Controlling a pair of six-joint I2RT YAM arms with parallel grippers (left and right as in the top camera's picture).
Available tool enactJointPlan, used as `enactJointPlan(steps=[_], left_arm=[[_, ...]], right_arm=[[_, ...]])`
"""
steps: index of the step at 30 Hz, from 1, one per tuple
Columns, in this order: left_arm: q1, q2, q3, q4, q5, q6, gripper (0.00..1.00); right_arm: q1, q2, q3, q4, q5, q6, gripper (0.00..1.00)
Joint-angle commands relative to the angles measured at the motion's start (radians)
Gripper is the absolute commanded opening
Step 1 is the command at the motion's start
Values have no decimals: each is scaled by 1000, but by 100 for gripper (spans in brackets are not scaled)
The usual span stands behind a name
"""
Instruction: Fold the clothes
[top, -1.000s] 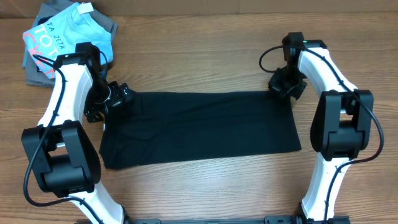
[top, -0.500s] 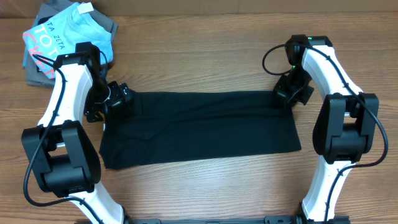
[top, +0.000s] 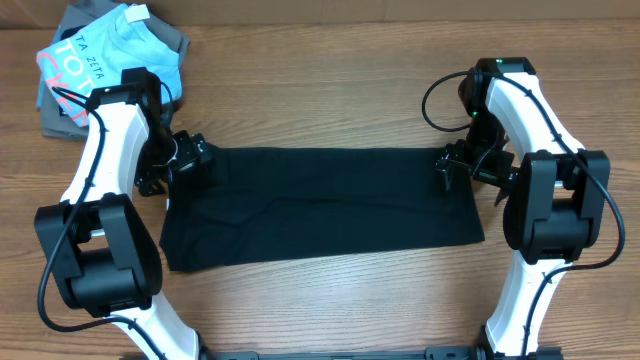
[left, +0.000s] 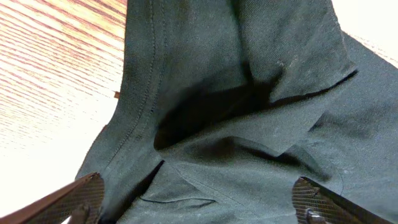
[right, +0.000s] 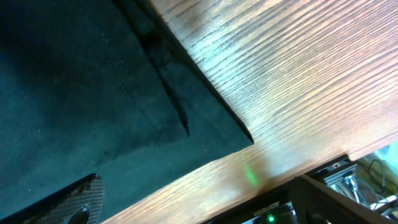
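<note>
The clothes (top: 320, 205) are a black shirt lying flat as a wide folded band across the middle of the table. My left gripper (top: 186, 160) sits at the band's far left corner. Seen from the left wrist, bunched black fabric (left: 236, 106) with a stitched hem fills the picture, and the fingers (left: 81, 198) stand wide apart over it, gripping nothing. My right gripper (top: 453, 166) is open at the far right corner. In the right wrist view the shirt's corner (right: 186, 124) lies flat on the wood, and the fingertips (right: 71, 200) hover just above it.
A light blue tee with lettering (top: 95, 50) lies on grey folded garments (top: 60, 118) at the far left corner of the table. In the right wrist view the table's edge (right: 267, 180) runs close by, with dark equipment and a green light (right: 270, 218) beyond it.
The right gripper has opened, let go of the shirt's far right corner and shifted slightly toward the near side. The left arm has barely moved.
</note>
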Motion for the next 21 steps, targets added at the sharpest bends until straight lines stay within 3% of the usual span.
enactJointPlan(steps=[1,4,7,8,10,12,15,18,21], left_arm=[[-2,-23,23,-5,83,48,83],[-14,-53,46,-7,211,113,74],[-48,-99,48,-12,223,139,42],[-65,-109,48,-18,223,151,26],[-104,-118,47,-35,216,161,4],[-150,-114,41,-53,204,160,4],[-217,-98,7,-50,167,138,4],[-261,-68,-37,-43,130,95,4],[-274,-42,-80,-25,126,82,4]], right_arm=[[-3,-42,26,17,23,1,100],[-3,-42,26,87,8,0,100],[-1,-42,25,142,-43,-32,98],[0,-42,25,158,-68,-52,93],[5,-42,24,194,-135,-90,71],[14,-42,20,217,-187,-112,43],[35,-42,-5,241,-193,-112,18],[61,-42,-57,273,-193,-108,4],[78,-42,-109,314,-192,-104,4]])
